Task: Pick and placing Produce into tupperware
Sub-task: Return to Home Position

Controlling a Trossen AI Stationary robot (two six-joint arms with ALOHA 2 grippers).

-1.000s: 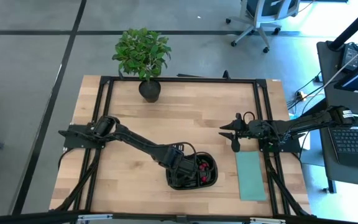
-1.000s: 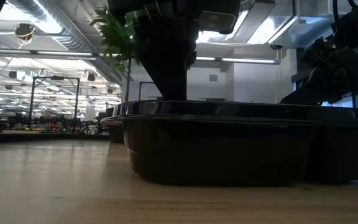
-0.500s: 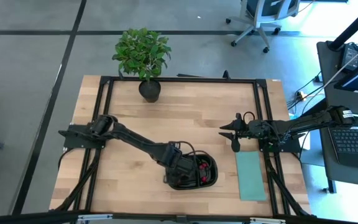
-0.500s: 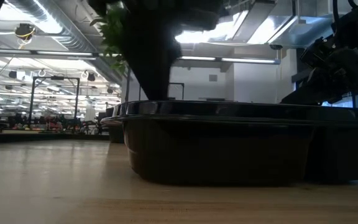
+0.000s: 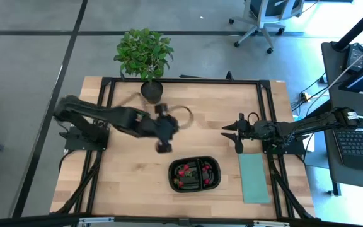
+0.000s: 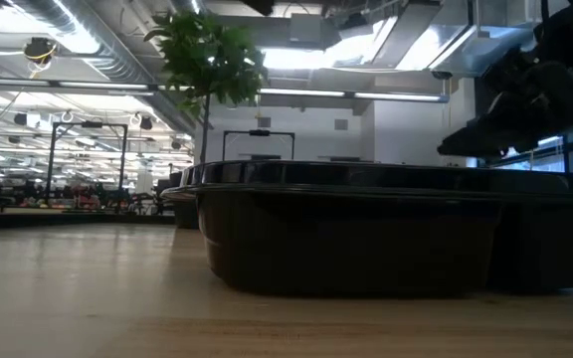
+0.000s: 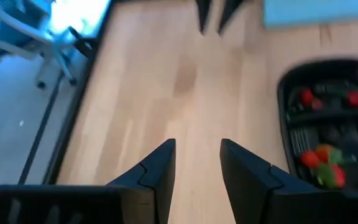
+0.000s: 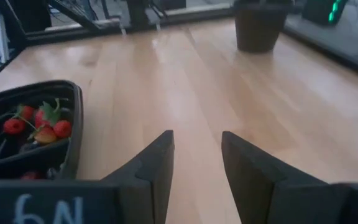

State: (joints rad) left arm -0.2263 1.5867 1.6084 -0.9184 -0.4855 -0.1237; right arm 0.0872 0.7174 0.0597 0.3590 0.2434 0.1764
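Left gripper (image 7: 196, 143) fingers (image 7: 157, 171) spread apart, nothing between them. It hangs over bare wooden table (image 5: 125, 176), between the potted plant (image 5: 145, 53) and the tupperware (image 5: 195, 174), clear of both. Right gripper (image 8: 197, 134) fingers (image 8: 247, 168) also apart and empty; it sits at the right side of the table just beyond the far end of the teal mat (image 5: 254, 178). White marks on the right gripper body (image 8: 39, 208) read roughly "6N". Tupperware is near the front edge, centre-right, just beside the teal mat. Its long axis runs left-right along the table's front edge, and the divider crosses it the short way. Produce (image 5: 183, 170) lies inside: red pieces show in both compartments, and some carry green bits in the wrist views. In the low view the tupperware's dark wall (image 6: 366, 229) fills the foreground, flat on the table, with the plant behind it and the dark right gripper (image 6: 525, 99) at upper right.
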